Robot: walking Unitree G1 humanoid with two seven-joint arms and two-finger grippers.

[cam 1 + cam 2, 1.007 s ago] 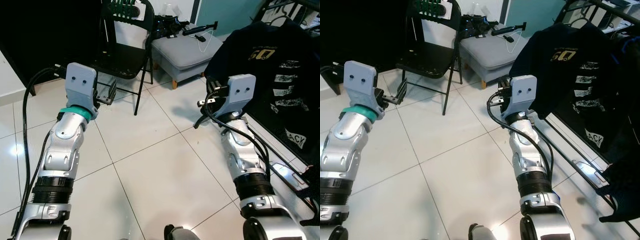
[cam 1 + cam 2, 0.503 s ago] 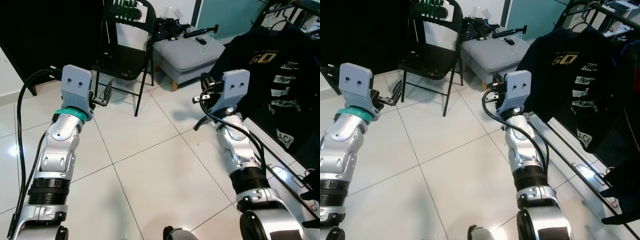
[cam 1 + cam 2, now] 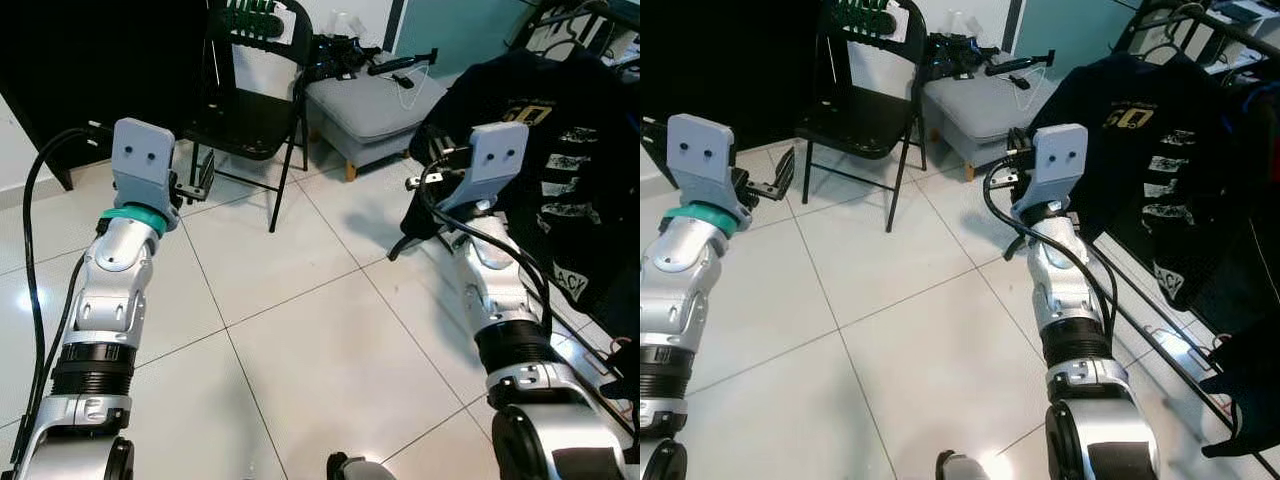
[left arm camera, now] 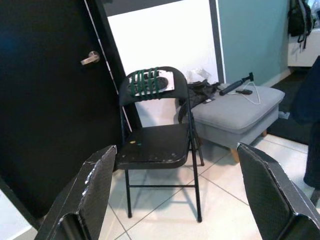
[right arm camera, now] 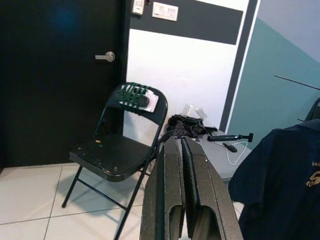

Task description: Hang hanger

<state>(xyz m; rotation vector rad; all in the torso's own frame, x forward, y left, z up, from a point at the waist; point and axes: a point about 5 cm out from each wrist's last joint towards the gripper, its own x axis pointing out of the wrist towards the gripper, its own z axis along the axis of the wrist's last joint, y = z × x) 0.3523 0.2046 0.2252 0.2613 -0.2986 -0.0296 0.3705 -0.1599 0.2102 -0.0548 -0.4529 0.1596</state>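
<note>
A dark printed T-shirt [image 3: 560, 130] hangs from a black clothes rail [image 3: 1215, 25] on my right, with more dark garments behind it. My right gripper [image 3: 425, 180] is raised just left of that shirt. Its fingers [image 5: 172, 195] are shut, pressed flat together with nothing between them. My left gripper [image 3: 195, 185] is held up on the left, pointing toward the folding chair. It is open, its two black fingers [image 4: 82, 200] spread wide and empty.
A black folding chair [image 3: 250, 100] with a green-wrapped backrest stands ahead, before a black door [image 4: 50, 100]. A grey ottoman [image 3: 375, 100] carries cables and a bag. The rack's low base bar [image 3: 1140, 320] runs along the white tiled floor [image 3: 300, 330] on the right.
My right gripper has swung to the right, closer to the hanging T-shirt. My left gripper has drifted a little left and up. Both keep the same finger state.
</note>
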